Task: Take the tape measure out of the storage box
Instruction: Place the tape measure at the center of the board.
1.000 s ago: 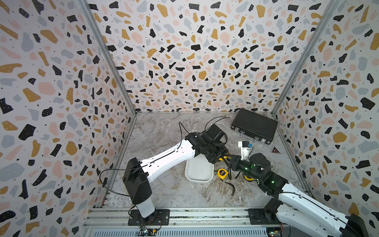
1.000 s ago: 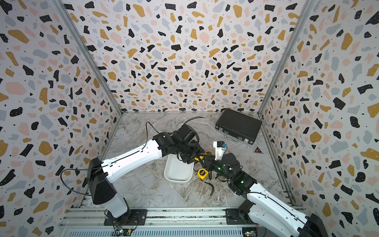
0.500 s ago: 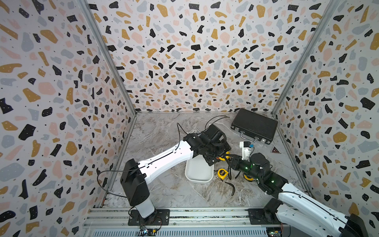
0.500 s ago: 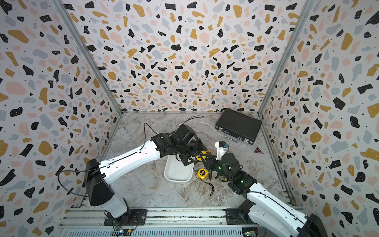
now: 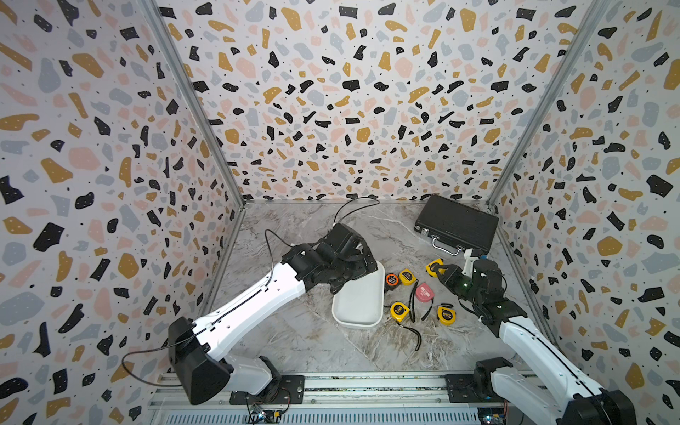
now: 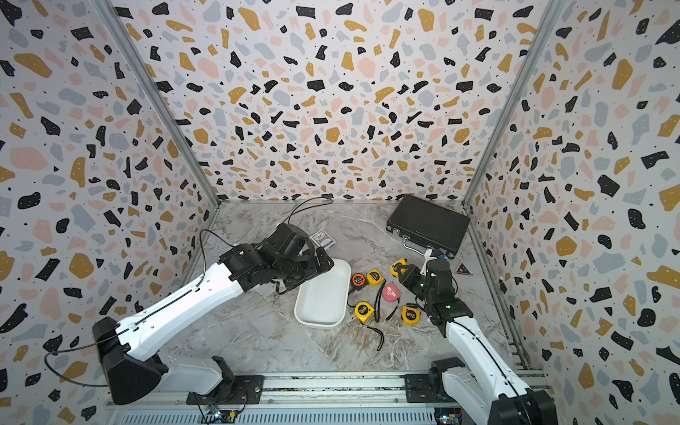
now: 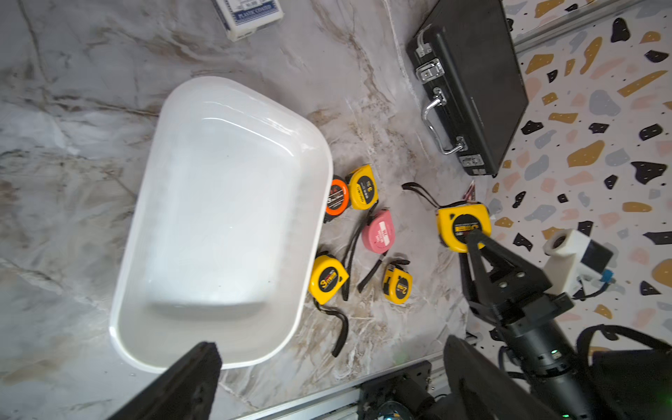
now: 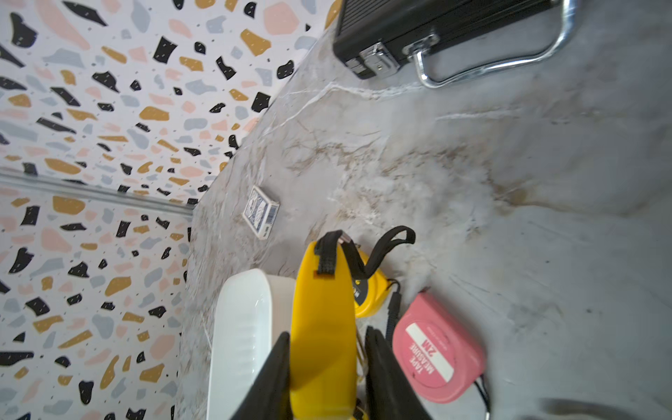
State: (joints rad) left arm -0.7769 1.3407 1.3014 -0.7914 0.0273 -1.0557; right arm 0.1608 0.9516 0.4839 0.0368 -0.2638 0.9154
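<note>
The white-and-black left arm (image 5: pixel 254 305) slants from the tabletop's near edge toward its middle, wrist bent downward; its black left gripper (image 7: pixel 331 354) hangs with jaws spread wide and nothing between them; the white-and-black right arm (image 5: pixel 533 342) leans in from the near right corner, forearm low; its black right gripper (image 5: pixel 438 270) is clamped on a yellow tape measure (image 8: pixel 320 320).

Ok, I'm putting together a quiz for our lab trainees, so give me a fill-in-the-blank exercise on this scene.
1. The right gripper is shut on a ____ tape measure.
2. The white storage box is ____.
3. The jaws of the left gripper stand ____.
4. The briefcase with the metal handle is ____ in colour.

Missing words: yellow; empty; open; black.
</note>
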